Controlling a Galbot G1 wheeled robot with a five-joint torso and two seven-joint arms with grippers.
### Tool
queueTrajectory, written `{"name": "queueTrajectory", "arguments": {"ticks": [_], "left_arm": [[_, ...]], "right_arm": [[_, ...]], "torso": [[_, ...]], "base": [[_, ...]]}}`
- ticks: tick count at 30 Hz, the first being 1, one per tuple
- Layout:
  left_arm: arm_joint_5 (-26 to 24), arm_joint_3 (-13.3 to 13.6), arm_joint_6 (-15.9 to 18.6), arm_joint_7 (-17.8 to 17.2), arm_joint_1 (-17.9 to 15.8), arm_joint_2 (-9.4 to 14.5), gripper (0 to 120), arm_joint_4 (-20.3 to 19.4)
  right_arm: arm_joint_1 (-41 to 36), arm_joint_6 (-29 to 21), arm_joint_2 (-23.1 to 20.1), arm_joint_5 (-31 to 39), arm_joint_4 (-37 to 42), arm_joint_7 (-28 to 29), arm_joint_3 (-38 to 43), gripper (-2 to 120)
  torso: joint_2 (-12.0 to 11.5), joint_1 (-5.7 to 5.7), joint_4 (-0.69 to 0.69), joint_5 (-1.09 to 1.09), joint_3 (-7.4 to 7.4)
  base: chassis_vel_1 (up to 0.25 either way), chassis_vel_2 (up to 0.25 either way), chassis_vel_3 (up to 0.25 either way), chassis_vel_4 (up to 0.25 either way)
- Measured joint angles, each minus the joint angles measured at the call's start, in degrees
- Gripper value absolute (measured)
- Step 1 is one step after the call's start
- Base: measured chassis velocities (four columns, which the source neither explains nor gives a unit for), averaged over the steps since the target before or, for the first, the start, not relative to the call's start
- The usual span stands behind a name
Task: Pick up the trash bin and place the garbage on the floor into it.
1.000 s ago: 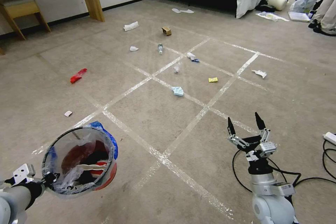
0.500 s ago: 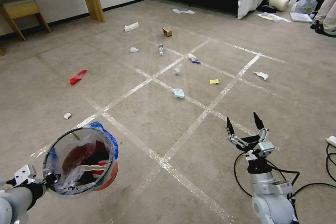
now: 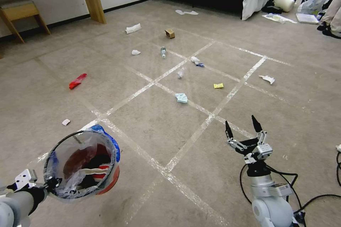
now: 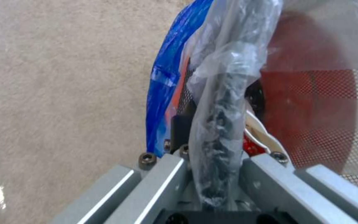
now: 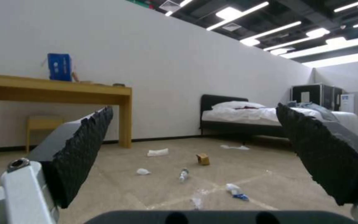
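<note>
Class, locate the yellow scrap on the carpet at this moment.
In the head view the yellow scrap lies right of centre on the floor, inside a taped square, between the pale blue tissue and the white tissue.

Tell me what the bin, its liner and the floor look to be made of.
The trash bin in the left pincer looks like dark grey mesh, probably metal: a fine grid shows through its wall in the left wrist view. Its liner is thin clear plastic, glossy and wrinkled. The floor is matte short-pile carpet crossed by shiny tape.
</note>
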Motion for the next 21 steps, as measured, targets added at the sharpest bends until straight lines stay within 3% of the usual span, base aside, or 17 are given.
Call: {"name": "queueTrajectory", "arguments": {"ticks": [21], "left_arm": [[-0.2, -0.3, -0.17, 0.0, 0.04, 0.92, 0, -0.17]], "right_arm": [[0.05, 0.45, 0.73, -1.1, -0.32, 0.09, -0.45, 100]], "torso": [[0.0, 0.0, 0.01, 0.0, 0.0]], "base": [[-0.098, 0.099, 0.1, -0.103]]}}
